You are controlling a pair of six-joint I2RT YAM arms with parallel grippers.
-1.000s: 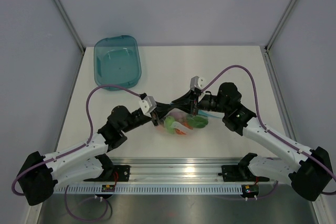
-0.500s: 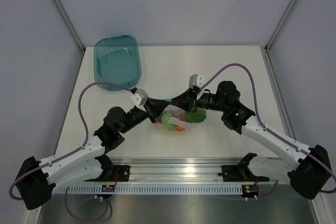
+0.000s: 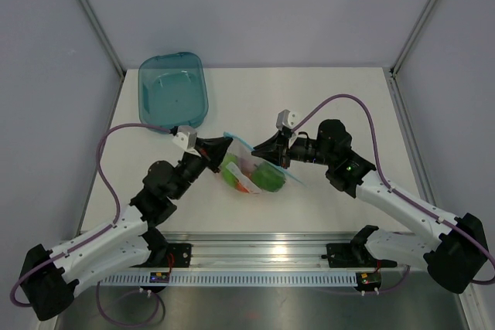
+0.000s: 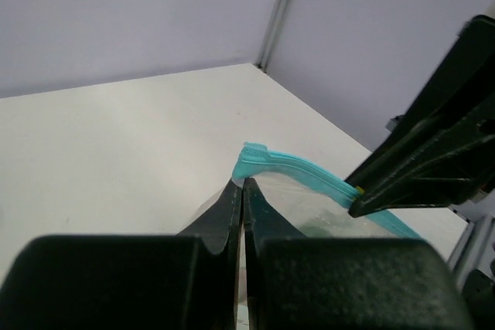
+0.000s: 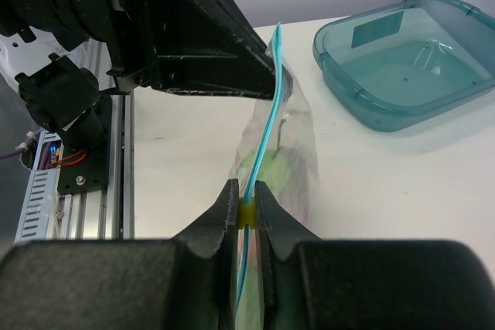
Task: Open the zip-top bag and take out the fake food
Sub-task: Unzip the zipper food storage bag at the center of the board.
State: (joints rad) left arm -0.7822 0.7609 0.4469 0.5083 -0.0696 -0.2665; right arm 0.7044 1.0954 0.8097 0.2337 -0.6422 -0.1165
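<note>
The zip-top bag (image 3: pixel 251 169) hangs above the table between my two grippers, its teal zip strip (image 3: pixel 234 140) pulled taut. My left gripper (image 3: pixel 227 147) is shut on the bag's corner just under the strip (image 4: pixel 309 176). My right gripper (image 3: pixel 258 148) is shut on the yellow slider (image 5: pixel 247 213) partway along the strip (image 5: pixel 271 106). The fake food sits low in the bag: green pieces (image 3: pixel 267 177) and an orange-red one (image 3: pixel 241 185) show through the plastic, and a green piece shows in the right wrist view (image 5: pixel 271 171). The other pieces are hidden.
A teal translucent tub (image 3: pixel 172 89) stands at the back left, holding nothing; it also shows in the right wrist view (image 5: pixel 402 59). Grey walls close in the table on three sides. A metal rail (image 3: pixel 263 251) with the arm bases runs along the near edge.
My left gripper has drawn back to the left and up with the bag's corner. The bag has lifted and shifted left, and the zip strip is now stretched between the grippers.
</note>
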